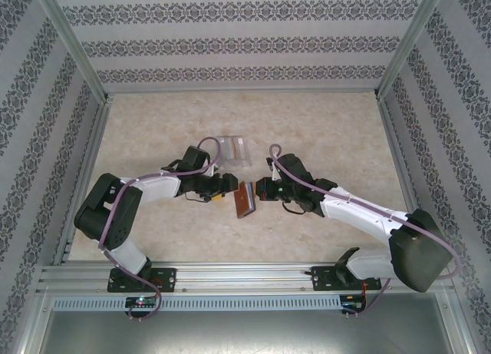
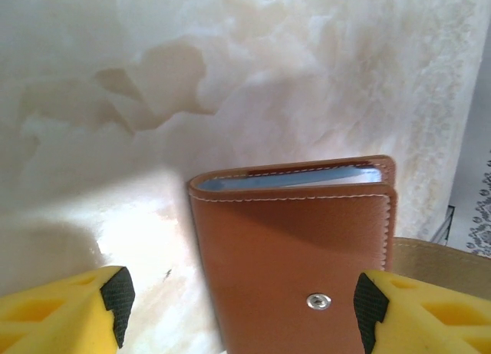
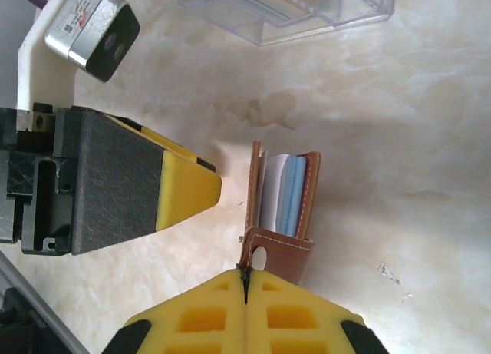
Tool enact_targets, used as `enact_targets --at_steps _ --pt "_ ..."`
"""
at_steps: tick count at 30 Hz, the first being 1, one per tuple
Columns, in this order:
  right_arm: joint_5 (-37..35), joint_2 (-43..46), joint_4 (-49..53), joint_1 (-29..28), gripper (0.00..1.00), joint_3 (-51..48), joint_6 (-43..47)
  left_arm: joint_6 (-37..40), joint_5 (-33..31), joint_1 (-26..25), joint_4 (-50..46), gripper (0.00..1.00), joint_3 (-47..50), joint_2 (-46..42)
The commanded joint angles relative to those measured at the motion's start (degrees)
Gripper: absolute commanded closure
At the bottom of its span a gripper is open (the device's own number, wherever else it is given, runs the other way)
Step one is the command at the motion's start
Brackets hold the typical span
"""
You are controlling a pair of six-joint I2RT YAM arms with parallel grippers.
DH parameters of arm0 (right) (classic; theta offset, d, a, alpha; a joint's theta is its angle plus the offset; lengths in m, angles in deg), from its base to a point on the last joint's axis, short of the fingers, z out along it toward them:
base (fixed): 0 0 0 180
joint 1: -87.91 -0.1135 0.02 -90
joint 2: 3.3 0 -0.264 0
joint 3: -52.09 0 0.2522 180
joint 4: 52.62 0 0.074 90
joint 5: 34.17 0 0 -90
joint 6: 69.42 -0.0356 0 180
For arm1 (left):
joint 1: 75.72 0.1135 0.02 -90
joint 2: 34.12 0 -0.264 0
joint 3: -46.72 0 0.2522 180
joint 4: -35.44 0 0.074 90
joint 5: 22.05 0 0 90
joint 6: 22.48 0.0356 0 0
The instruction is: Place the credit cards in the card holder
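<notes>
- The card holder [image 1: 245,199] is near the middle of the table [image 1: 153,131], a little toward its near edge, between the two grippers.
- The right gripper [image 3: 245,281] has its fingers pressed together on the clasp tab [image 3: 272,250] of the holder, so this arm keeps it in place. I cannot tell if the holder rests on the table or hangs just above it.
- The left gripper [image 2: 242,304] is released. Its fingers [image 2: 115,292] stand wide on both sides of the holder; one pad is just beside the holder's edge and the other is apart from it.
- Pale blue credit cards [image 2: 291,177] are inside the holder, and their edges show at its open side.
- In the top view the long axis of the holder runs about from the far edge to the near edge, across the line between the grippers.
- A clear case [image 3: 291,8] lies toward the far edge, near the holder. It has flat coloured things inside, probably more cards.
- I judge that the free left arm is nearer to this case, but the next reach goes to the holder.
</notes>
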Motion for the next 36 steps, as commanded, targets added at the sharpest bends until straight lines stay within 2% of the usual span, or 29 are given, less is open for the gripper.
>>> enact_targets --at_steps 1,14,28,31,35,36 --pt "3.90 0.75 -3.49 -0.12 1.00 1.21 -1.36 -0.96 4.10 0.42 5.39 0.22 1.58 -1.52" --pt "5.70 0.72 -6.12 -0.15 1.00 0.22 -2.95 -3.17 5.12 0.96 8.26 0.22 2.68 -1.87" --pt "6.10 -0.49 -7.14 -1.40 1.00 0.58 -3.19 -1.84 4.56 0.92 5.16 0.24 2.25 -2.23" --pt "5.77 -0.97 -7.34 -1.59 1.00 0.58 -3.59 -0.37 3.92 0.97 2.53 0.29 1.13 -1.33" --pt "5.49 -1.69 -7.74 -1.64 1.00 0.26 -3.90 -0.27 4.14 0.91 2.93 0.44 1.02 -0.36" --pt "5.32 -1.87 -7.67 -1.59 1.00 0.06 -4.02 -0.18 4.31 0.97 2.75 0.45 0.79 0.01"
